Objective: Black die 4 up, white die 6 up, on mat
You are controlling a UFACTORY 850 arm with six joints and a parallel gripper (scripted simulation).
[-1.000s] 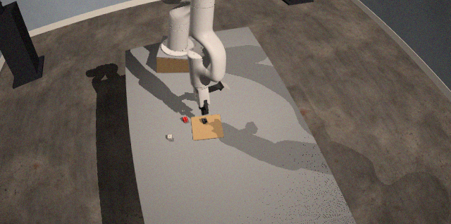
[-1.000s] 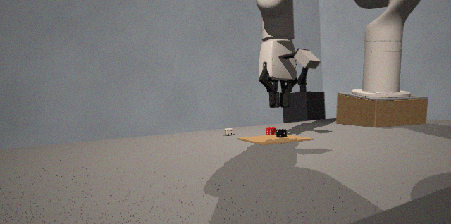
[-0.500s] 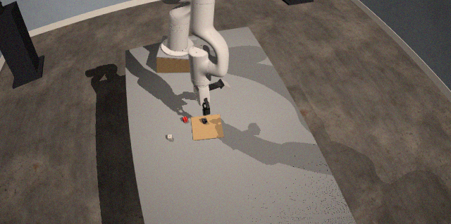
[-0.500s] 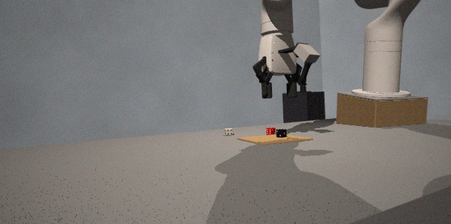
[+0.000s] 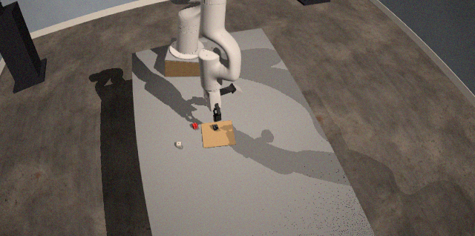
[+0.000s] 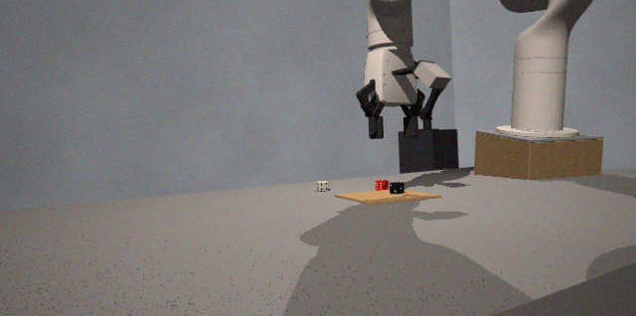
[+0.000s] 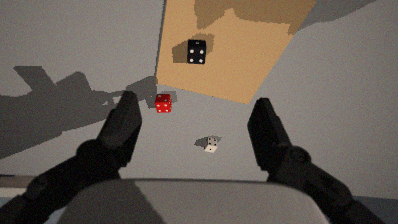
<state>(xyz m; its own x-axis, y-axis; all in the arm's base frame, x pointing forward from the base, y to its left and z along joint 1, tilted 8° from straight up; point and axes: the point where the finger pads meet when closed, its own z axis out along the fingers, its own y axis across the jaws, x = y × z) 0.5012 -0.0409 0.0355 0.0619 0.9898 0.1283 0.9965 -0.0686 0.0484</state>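
The black die (image 7: 196,51) lies flat on the tan mat (image 7: 229,47), near one corner, with four pips on top; it also shows in the top and exterior views (image 5: 215,127) (image 6: 397,187). The red die (image 7: 163,103) (image 5: 195,125) (image 6: 382,185) sits on the table just off the mat's edge. The white die (image 7: 212,144) (image 5: 179,145) (image 6: 322,185) lies on the table farther from the mat. My gripper (image 7: 196,108) (image 6: 393,129) (image 5: 217,113) is open and empty, raised well above the mat.
The arm's base stands on a tan block (image 6: 538,157) at the far end of the grey table. A dark pillar (image 6: 428,149) stands behind the mat in the exterior view. The mat also shows in the top and exterior views (image 5: 218,134) (image 6: 388,196).
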